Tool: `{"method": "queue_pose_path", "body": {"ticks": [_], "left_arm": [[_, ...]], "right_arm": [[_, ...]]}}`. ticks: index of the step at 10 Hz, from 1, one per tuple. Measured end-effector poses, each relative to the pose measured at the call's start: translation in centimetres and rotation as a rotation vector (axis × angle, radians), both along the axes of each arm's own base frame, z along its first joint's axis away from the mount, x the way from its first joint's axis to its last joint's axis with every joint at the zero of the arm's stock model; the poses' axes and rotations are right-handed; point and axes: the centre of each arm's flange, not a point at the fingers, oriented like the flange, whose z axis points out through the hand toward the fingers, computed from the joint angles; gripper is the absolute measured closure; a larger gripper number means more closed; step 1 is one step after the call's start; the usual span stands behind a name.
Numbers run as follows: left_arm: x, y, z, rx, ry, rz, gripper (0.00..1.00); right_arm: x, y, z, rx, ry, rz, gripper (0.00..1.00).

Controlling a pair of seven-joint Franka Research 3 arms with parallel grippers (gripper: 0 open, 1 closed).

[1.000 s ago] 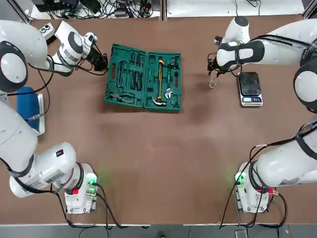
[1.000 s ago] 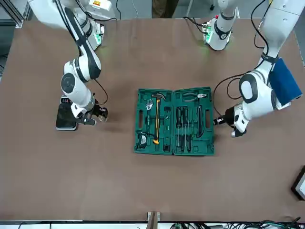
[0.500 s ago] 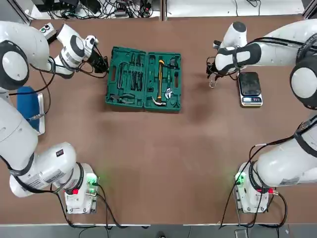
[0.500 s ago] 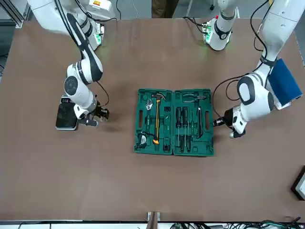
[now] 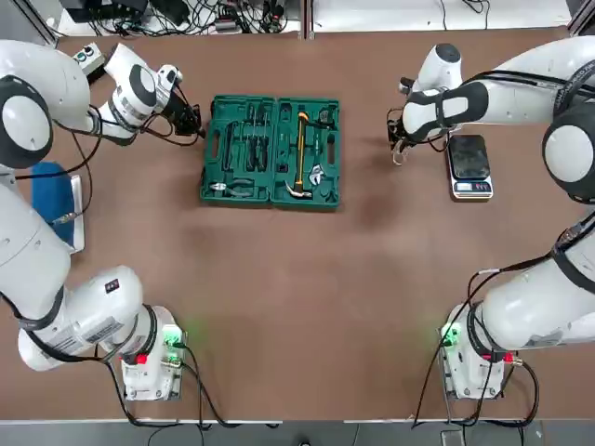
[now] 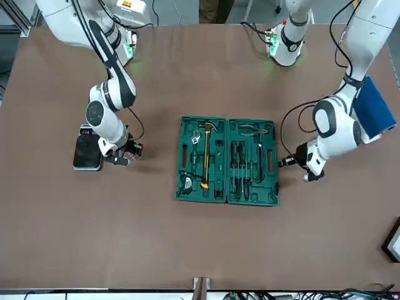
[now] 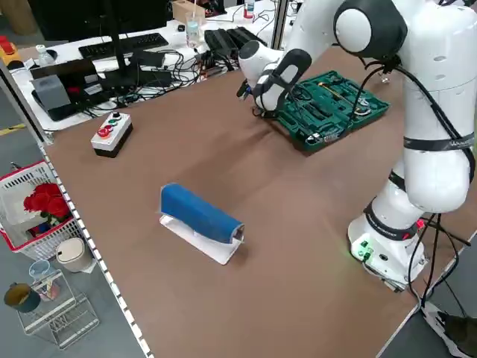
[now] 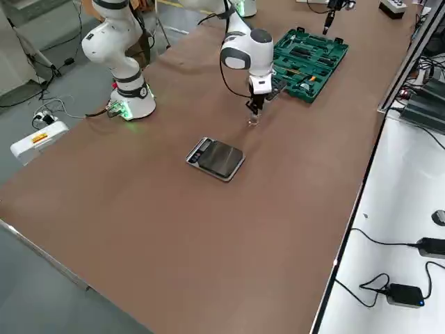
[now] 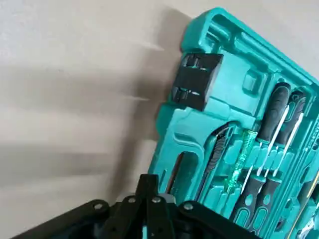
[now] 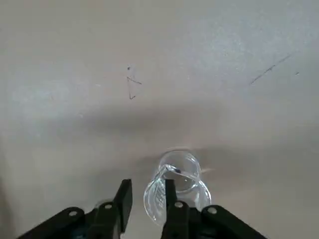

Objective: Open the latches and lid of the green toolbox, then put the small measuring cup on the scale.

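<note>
Step in hand: cup pickup. Green toolbox (image 5: 271, 150) lies open flat, lid (image 5: 238, 149) folded out; hammer, screwdrivers, pliers seated in moulded slots.

Right gripper (image 10: 145, 199) low over small measuring cup (image 10: 177, 186), fingers narrow, straddling cup rim; firm hold not confirmed.

Next: secure grip, lift, carry toward 3 o'clock onto scale (image 5: 469, 165).

Left gripper (image 9: 151, 201) pinched closed, empty, at lid's outer edge, 9 o'clock side.

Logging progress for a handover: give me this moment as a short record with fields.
Toolbox: green toolbox open flat, tools showing.
Left tool: shut, at the toolbox's outer edge.
Right tool: at the small measuring cup, one finger inside its rim, one outside.
Cup: standing on the table beside the scale, not on it.
</note>
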Motion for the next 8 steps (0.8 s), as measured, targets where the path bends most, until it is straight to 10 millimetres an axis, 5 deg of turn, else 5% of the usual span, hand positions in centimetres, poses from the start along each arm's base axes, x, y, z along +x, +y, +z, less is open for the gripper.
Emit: {"method": "queue_pose_path", "body": {"ticks": [3,7,8], "left_arm": [[0.9,1.5,3.4,0.032,-0.040,-0.019,0.96],[3.6,9.0,14.7,0.217,0.027,-0.200,0.78],[4.4,9.8,17.5,0.283,0.032,-0.201,0.63]], "right_arm": [[0.0,0.0,0.0,0.000,0.000,-0.001,0.82],[0.1,-0.1,0.2,0.000,-0.003,-0.005,0.92],[0.1,-0.1,0.2,0.000,-0.003,-0.005,0.92]]}}
